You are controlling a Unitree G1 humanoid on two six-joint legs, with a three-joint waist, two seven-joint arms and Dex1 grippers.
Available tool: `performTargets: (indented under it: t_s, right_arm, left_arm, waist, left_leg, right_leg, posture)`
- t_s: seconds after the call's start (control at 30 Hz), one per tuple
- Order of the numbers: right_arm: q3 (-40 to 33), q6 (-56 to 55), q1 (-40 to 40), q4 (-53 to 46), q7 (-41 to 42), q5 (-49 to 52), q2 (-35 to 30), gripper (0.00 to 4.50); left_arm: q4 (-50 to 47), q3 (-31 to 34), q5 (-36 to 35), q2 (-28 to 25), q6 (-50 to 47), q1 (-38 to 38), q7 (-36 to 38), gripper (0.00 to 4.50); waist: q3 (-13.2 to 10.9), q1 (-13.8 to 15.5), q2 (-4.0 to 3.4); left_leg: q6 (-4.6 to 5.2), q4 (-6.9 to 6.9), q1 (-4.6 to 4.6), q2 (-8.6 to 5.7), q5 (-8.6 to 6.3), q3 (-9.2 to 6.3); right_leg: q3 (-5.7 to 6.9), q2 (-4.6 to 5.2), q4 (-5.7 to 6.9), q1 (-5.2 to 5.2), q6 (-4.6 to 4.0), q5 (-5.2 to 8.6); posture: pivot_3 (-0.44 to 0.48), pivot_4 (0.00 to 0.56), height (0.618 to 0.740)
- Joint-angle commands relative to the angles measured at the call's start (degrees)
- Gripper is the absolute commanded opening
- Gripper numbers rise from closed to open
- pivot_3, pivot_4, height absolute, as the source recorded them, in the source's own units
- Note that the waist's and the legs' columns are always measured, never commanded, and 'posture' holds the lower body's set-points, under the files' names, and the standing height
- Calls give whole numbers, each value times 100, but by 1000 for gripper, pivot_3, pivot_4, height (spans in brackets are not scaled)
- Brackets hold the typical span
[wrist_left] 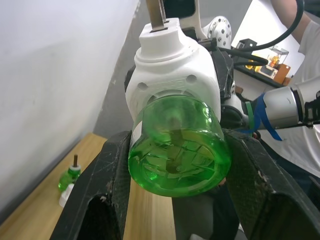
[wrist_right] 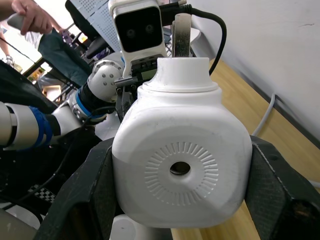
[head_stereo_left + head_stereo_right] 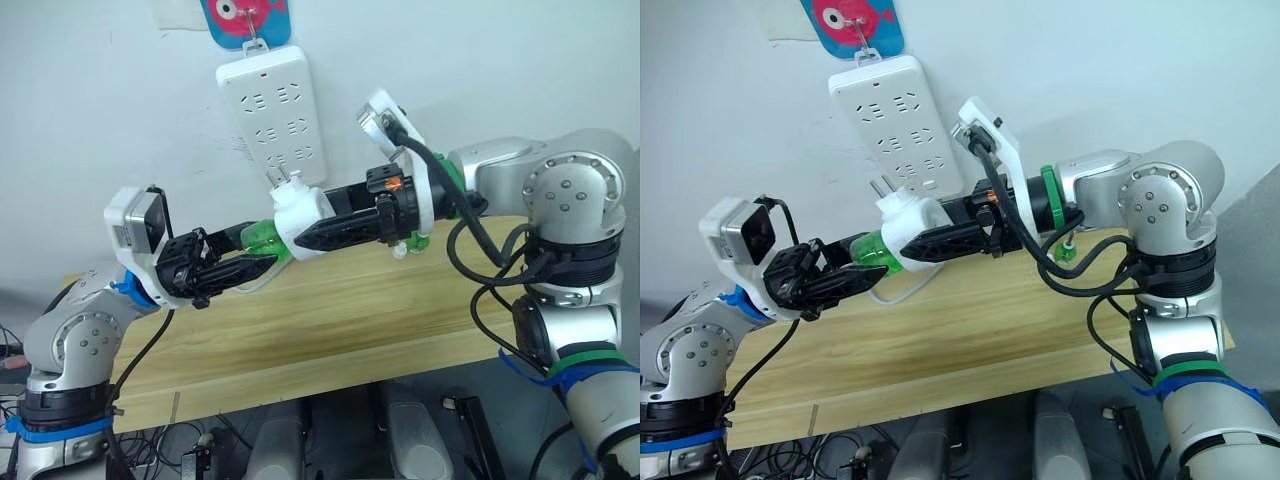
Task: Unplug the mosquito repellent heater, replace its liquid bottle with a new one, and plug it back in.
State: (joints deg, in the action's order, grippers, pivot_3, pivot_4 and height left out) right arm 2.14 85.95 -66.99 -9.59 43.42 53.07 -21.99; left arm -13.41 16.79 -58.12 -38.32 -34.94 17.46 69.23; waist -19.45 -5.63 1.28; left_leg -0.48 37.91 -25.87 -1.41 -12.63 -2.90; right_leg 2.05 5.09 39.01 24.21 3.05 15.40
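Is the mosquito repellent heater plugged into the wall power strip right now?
No. The heater is held off the power strip, its prongs bare, between the right pincer and left pincer.

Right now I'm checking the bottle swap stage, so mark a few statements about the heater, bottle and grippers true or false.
1. The mosquito repellent heater is plugged into the power strip. False: it is held in the air below the strip.
2. The right gripper clamps the heater. True.
3. The green bottle lies loose on the table. False: it sits in the heater, between the left gripper's fingers.
4. A second green bottle stands on the table by the wall. True.
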Motion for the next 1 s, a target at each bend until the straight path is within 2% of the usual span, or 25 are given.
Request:
performTargets:
  t_s: [0.03,0.3,0.8,0.93,0.97,1.0]
  right_arm:
    - [6,81,20,-319,236,486,175,2955]
    - [253,-205,254,-371,710,417,-70,2955]
    - [267,-234,163,-300,535,355,5,2955]
    - [261,-207,156,-280,581,396,-10,4272]
    - [267,-219,156,-276,573,385,-11,4490]
    - [282,-245,156,-267,544,353,-15,4490]
  left_arm:
    - [-332,-104,-109,57,0,121,-37,2309]
    - [-403,-54,-171,27,-92,75,-47,2309]
    - [-339,-81,-112,47,-65,120,-15,2309]
    - [-351,-88,-117,58,-66,121,-27,2309]
    - [-360,-86,-124,59,-68,118,-32,2309]
    - [-371,-82,-130,58,-69,110,-37,2309]
  waist:
    - [0,-2,0]
    - [0,-10,0]
    - [0,-11,0]
    - [-1,-23,-1]
    - [-1,-34,-1]
    - [-1,-42,-1]
  left_leg:
    - [0,0,0,0,0,0]
    - [0,-2,0,0,0,1]
    - [0,-2,0,0,0,0]
    - [0,-2,1,0,0,0]
    - [0,-2,0,2,0,0]
    - [0,-3,0,1,0,1]
  right_leg:
    - [0,0,0,0,0,0]
    - [1,-7,1,1,0,0]
    - [1,-7,0,1,0,0]
    - [1,-7,0,0,0,0]
    - [0,-7,1,3,0,0]
    - [-1,-6,2,3,0,0]
  posture:
    - [-223,347,734]
    - [-214,346,734]
    - [-218,344,734]
    - [-214,342,734]
    - [-213,341,734]
    - [-213,341,734]
